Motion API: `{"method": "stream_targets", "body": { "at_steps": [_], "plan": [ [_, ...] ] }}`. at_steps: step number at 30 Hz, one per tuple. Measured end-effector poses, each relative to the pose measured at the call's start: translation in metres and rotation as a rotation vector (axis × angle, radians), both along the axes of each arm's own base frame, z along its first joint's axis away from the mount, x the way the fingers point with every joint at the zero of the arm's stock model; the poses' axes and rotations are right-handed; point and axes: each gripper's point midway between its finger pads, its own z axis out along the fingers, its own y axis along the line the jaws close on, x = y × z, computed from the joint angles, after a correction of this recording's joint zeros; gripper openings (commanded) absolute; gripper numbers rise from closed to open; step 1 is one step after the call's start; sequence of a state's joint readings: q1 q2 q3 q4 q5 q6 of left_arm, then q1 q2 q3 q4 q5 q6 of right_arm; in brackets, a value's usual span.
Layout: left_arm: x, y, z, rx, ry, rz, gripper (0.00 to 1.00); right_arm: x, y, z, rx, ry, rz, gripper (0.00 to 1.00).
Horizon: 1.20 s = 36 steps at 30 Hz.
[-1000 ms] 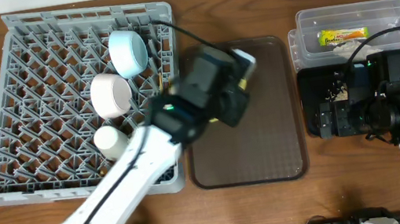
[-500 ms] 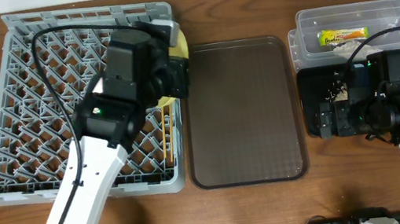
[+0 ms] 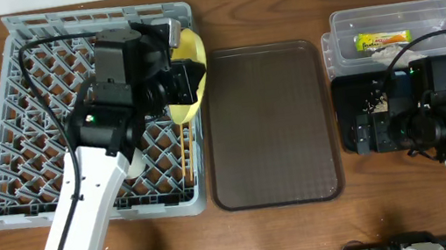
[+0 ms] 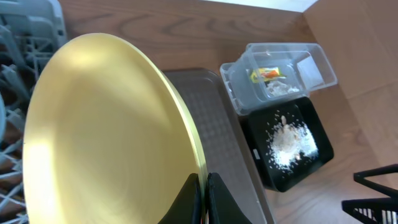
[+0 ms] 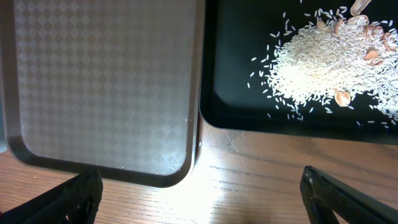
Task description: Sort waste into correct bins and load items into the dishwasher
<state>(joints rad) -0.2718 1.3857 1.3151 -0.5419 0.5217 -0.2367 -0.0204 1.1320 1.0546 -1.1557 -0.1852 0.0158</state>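
Left gripper (image 4: 203,194): your jaws are pinched tight on the rim of the plate (image 4: 112,137) and grip nothing else.
Plate: you hold it on edge, tilted, above the right edge of the rack (image 3: 35,109), towards its far right corner. You cannot tell whether it touches the pegs.
Rack: it sits on the left half of the table (image 3: 259,13). The chopsticks (image 3: 186,153) lie in it along its right edge.
Right gripper (image 5: 202,198): your jaws stand wide apart and hold nothing. It hangs above the near corners of the brown tray (image 3: 269,127) and the black tray (image 5: 236,50).
Brown tray: it lies mid-table, just beside the rack's right edge.
Black tray: it lies towards the table's right edge, with rice (image 5: 323,68) heaped in it.
Tub (image 3: 341,27): it stands just behind the black tray, towards the table's far right corner. The wrapper (image 3: 382,39) and the paper scrap (image 3: 385,54) lie inside.
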Motion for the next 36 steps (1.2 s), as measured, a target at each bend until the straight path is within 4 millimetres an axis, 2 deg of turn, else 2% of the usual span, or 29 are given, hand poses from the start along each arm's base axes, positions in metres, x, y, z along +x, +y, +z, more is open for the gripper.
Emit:
{"method": "stream_targets", "body": {
  "at_steps": [8, 17, 18, 19, 20, 25, 28, 31, 34, 36],
  "plan": [
    [0.003, -0.005, -0.013, -0.008, 0.044, -0.017, 0.06, 0.0, 0.0, 0.0, 0.0, 0.0, 0.0, 0.99],
    [0.018, -0.003, -0.051, 0.031, 0.131, 0.005, 0.06, 0.0, 0.0, 0.0, 0.0, 0.001, 0.0, 0.99],
    [0.021, 0.001, -0.056, 0.048, 0.136, 0.025, 0.12, -0.001, 0.0, 0.0, 0.0, 0.004, 0.0, 0.99],
    [0.024, 0.007, -0.059, 0.065, 0.14, 0.047, 0.26, -0.001, 0.0, 0.0, 0.0, 0.005, 0.0, 0.99],
    [0.027, 0.013, -0.062, 0.083, 0.14, 0.07, 0.35, -0.001, 0.0, 0.0, 0.0, 0.006, 0.0, 0.99],
    [0.039, 0.042, -0.064, 0.136, 0.116, 0.147, 0.4, -0.001, 0.0, 0.0, 0.0, 0.006, 0.0, 0.99],
    [0.038, 0.053, -0.058, 0.152, 0.1, 0.168, 0.45, -0.001, 0.0, 0.0, 0.0, 0.004, 0.0, 0.99],
    [0.026, 0.063, -0.044, 0.186, 0.071, 0.184, 0.49, 0.004, 0.0, 0.001, 0.001, -0.017, 0.0, 0.99],
    [0.005, 0.076, -0.028, 0.238, 0.05, 0.208, 0.65, 0.021, 0.001, 0.009, 0.01, -0.091, -0.004, 0.99],
    [-0.011, 0.086, -0.024, 0.277, 0.065, 0.233, 0.7, 0.037, 0.005, 0.018, 0.037, -0.164, -0.01, 0.99]
  ]
}}
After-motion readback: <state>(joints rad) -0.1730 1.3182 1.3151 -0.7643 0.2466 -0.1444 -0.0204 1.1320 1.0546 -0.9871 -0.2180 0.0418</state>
